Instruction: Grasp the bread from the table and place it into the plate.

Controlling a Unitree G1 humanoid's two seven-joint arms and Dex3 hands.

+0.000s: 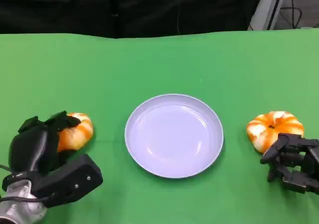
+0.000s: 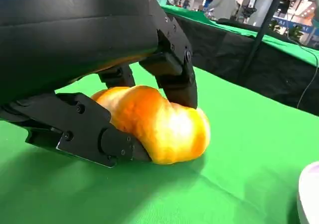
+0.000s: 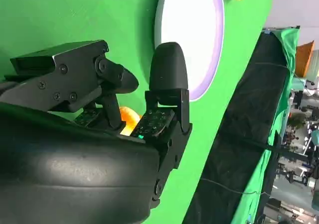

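left hand: fingers clasped around bread on table
right hand: fingers curled, empty, beside second bread
plate: between

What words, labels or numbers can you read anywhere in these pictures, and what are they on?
None can be read.
The plate, both bread pieces, the green table and the black left hand and right hand carry no visible print.
In the left wrist view, the hall behind the table has signs, too small and blurred to read.
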